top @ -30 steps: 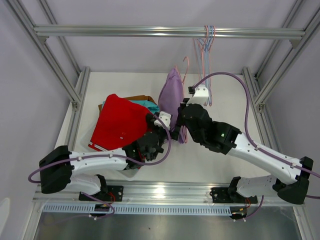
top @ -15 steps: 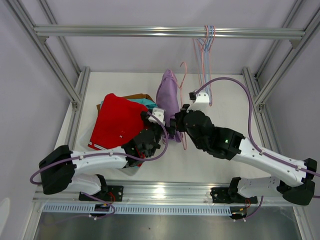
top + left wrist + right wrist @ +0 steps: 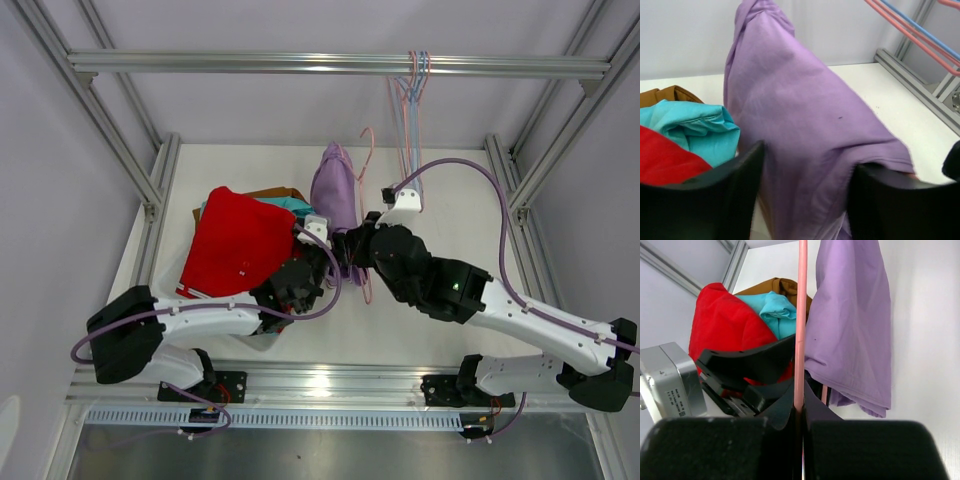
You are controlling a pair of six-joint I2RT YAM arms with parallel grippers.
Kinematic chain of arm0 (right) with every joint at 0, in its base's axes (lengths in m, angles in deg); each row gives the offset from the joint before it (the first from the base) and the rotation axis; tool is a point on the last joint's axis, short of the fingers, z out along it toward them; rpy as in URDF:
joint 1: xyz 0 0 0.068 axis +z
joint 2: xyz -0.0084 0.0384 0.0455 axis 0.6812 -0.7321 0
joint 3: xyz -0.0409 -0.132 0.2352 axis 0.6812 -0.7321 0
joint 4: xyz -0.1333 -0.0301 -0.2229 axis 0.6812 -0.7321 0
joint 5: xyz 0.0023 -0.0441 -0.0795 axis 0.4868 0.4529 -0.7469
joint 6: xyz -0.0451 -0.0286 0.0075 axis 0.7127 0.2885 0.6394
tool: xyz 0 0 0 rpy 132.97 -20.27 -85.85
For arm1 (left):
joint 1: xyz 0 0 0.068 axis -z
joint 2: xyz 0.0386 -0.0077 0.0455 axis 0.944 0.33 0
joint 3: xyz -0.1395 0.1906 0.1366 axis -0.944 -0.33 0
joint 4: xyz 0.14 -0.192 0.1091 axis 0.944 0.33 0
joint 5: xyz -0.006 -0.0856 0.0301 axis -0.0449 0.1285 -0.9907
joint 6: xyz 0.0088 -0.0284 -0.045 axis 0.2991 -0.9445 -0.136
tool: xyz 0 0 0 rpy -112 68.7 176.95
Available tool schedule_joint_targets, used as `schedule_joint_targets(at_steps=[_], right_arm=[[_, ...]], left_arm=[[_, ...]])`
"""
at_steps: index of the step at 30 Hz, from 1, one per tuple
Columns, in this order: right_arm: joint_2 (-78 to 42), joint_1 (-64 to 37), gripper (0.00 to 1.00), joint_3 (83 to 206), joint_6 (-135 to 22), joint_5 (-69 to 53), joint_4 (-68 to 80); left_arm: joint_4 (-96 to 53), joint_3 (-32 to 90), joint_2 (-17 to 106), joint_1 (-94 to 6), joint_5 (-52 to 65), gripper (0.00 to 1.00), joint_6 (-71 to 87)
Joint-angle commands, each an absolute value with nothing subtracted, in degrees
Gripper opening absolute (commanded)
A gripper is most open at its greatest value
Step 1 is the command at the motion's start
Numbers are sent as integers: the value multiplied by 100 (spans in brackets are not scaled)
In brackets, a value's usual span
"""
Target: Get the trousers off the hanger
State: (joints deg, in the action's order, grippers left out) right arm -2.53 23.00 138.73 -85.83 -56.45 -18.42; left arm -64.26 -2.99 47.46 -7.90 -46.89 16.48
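The lilac trousers hang over a pink hanger held above the table's middle. My right gripper is shut on the hanger's pink rod, with the lilac cloth draped just right of it. My left gripper is at the trousers' lower end, its jaws closing on a thick fold of the lilac cloth. Red trousers, teal trousers and brown trousers lie piled to the left. The yellow pair is hidden.
Several spare pink and blue hangers hang from the top rail at the back right and show in the left wrist view. Aluminium frame posts stand along both sides of the white table.
The right gripper has drawn the hanger a little left and toward the arms. The lilac trousers shifted left with it. The left gripper edged slightly toward the back, closer to the right gripper.
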Motion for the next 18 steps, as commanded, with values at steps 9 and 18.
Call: schedule_joint_targets(at_steps=[9,18], right_arm=[[25,2395,0,14100,-8738,-5477,-1357],[17,2465,0,14039,-8834,-5336,-1296]], left_arm=[[-6927,-356,4857,-886,-4694,25,1428],[-7129,-532,4646,-886,-4844,1,1358]])
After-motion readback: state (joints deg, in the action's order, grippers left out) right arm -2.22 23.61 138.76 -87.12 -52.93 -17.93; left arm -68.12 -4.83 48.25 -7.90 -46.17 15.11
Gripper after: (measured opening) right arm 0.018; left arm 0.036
